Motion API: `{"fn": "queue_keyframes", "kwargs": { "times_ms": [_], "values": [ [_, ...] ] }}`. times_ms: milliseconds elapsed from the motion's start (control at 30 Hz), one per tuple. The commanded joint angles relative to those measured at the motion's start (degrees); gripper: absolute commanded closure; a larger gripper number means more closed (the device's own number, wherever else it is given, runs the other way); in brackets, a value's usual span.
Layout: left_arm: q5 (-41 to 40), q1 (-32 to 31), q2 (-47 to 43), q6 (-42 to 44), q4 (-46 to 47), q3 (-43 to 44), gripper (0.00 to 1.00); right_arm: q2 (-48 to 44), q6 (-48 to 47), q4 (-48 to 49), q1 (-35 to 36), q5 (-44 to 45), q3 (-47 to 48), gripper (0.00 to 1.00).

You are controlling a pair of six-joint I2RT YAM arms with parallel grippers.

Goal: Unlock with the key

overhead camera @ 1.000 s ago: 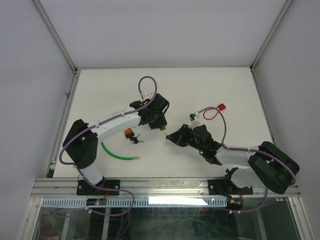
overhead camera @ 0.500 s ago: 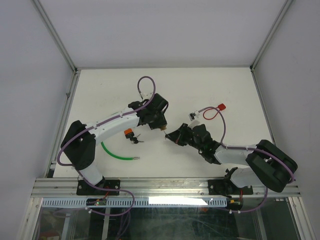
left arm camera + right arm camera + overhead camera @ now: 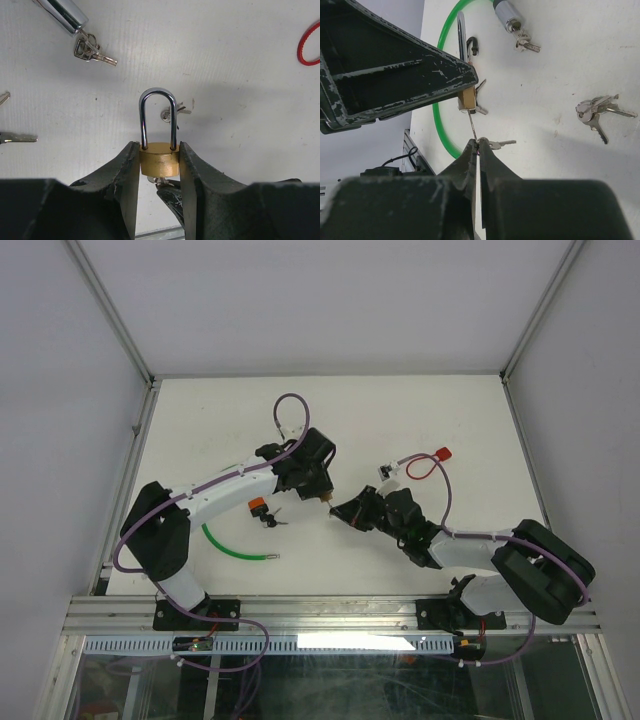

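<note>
Holding padlock (image 3: 159, 159) and key (image 3: 471, 125) together over the worktop (image 3: 240, 100).
Left tool (image 3: 159, 146) clamps the brass padlock body; right tool (image 3: 478, 143) pinches the key, its tip meeting the padlock's base.

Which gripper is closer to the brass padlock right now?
Left. The left gripper is clamped on the brass padlock body; the right gripper sits just off its keyhole end, shut on a key whose tip reaches the lock.
</note>
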Motion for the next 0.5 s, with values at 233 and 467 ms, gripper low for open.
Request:
{"fn": "queue_keyframes", "kwargs": {
  "times_ms": [233,467],
  "values": [
    [1.24,0.08,-3.27,-0.61,3.41,-0.45,0.89,-1.65,1.41,2.41,0.17,3.39,1.10,1.00],
    [1.53,0.05,-4.01,-1.32,4.48,-1.44,0.89,-1.02,2.33,3.12,0.18,3.05,1.43,1.00]
  ]
}}
